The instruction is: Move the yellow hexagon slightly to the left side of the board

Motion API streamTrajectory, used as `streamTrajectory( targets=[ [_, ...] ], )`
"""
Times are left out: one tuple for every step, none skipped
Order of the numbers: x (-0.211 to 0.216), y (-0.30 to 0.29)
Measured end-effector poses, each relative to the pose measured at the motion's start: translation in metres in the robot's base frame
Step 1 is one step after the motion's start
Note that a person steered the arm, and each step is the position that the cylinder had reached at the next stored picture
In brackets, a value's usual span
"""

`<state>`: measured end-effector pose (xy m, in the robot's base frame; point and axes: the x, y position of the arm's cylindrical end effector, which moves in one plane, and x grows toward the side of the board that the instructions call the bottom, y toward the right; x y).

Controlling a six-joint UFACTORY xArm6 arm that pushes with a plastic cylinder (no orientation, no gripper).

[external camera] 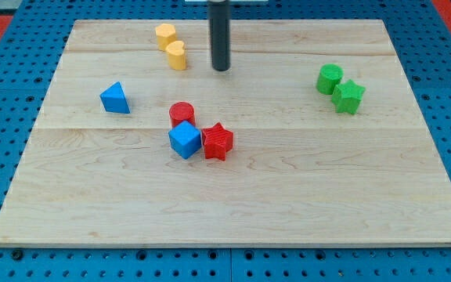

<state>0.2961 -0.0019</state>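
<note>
my tip (221, 68) (a bare rod, grasping nothing) rests just right of the yellow hexagon (165, 34) and yellow heart (177, 55), far side.

blue triangle (115, 98) | green pair (340, 88) (touching) | red star (218, 142)

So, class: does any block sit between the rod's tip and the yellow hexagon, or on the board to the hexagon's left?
Yes, the yellow heart sits between my tip and the hexagon. My tip stands right of the two yellow blocks; the yellow hexagon has bare board on its left.
</note>
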Motion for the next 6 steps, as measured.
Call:
streamTrajectory(
  targets=[
    [-0.053, -0.035],
    [-0.082, -0.099],
    [-0.054, -0.165],
    [-0.031, -0.188],
    [-0.068, -0.129],
    [-0.056, -0.066]
  ],
)
